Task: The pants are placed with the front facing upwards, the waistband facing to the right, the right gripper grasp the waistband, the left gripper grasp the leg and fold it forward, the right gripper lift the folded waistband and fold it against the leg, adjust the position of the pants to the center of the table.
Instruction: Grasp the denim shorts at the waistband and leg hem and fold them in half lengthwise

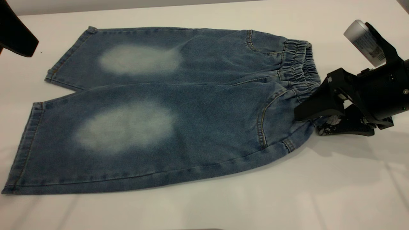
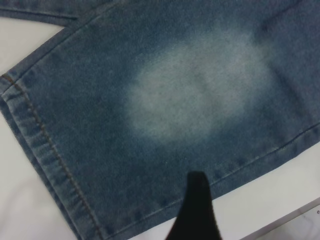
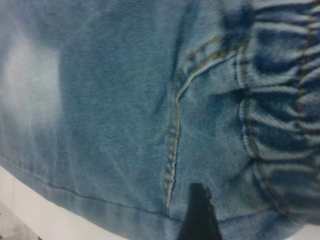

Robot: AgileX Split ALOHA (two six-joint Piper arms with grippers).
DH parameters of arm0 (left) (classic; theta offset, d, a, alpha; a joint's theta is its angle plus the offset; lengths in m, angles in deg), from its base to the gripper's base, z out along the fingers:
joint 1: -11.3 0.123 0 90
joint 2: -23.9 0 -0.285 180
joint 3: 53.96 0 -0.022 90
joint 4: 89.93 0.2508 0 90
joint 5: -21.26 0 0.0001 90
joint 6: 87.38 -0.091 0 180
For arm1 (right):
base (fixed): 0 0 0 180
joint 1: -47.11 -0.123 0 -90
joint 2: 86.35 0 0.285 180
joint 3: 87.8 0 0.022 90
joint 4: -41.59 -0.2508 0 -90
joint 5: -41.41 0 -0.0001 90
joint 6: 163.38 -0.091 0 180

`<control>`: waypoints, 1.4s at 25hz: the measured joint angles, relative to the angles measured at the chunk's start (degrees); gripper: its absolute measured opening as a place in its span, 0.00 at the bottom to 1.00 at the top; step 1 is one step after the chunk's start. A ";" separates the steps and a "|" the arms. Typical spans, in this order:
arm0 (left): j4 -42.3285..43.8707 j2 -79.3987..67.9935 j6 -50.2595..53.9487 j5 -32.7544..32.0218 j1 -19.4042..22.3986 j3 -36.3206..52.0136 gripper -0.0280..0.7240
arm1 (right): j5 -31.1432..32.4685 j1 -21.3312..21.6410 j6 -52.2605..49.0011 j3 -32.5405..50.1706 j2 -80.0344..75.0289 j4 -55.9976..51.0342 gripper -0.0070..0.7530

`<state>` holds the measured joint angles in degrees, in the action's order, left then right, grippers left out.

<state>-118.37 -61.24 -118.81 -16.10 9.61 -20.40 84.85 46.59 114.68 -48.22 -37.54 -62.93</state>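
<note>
The blue denim pants (image 1: 191, 105) lie flat, front up, on the white table (image 1: 287, 198), legs to the left. The gathered waistband (image 1: 298, 65) is at the right. My right gripper (image 1: 306, 124) is at the waistband's near corner. Its jaws are open and straddle the fabric, the upper finger (image 3: 200, 215) on top of the denim and the lower one (image 1: 338, 127) on the table. My left gripper (image 1: 17, 38) hovers at the far left, above the near leg's hem end. Only one of its fingers (image 2: 196, 205) shows, with nothing held.
The table's near edge (image 2: 295, 217) runs close to the near leg in the left wrist view. A silver-grey labelled cylinder (image 1: 364, 41) sits on the right arm. Bare tabletop extends in front of the pants and to their right.
</note>
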 joint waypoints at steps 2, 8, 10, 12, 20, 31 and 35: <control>-0.02 0.00 0.00 0.00 0.00 0.00 0.77 | 0.92 0.00 0.27 0.00 0.00 0.00 0.62; 0.21 0.00 -1.53 0.05 0.00 0.00 0.77 | 4.10 0.00 2.50 0.00 0.00 0.00 0.61; 1.10 -0.09 -2.10 0.05 0.00 0.00 0.77 | 5.85 0.05 3.38 0.00 0.00 0.00 0.59; 1.87 -0.51 -2.23 0.05 0.00 0.00 0.77 | 7.96 0.65 4.49 0.00 0.00 0.00 0.57; 1.92 -2.25 -2.36 -0.44 0.00 0.00 0.77 | 4.15 5.38 0.72 0.00 0.00 0.00 0.53; 2.02 -2.24 -2.40 -0.44 0.00 0.00 0.77 | 5.34 5.19 0.31 0.00 -0.22 0.31 0.51; 2.34 -2.24 -2.53 -0.39 0.00 0.00 0.77 | 5.31 3.31 0.24 0.00 -1.89 0.31 0.50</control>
<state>-116.03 -63.48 -121.33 -16.49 9.61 -20.40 90.17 49.89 114.92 -48.22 -39.43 -62.62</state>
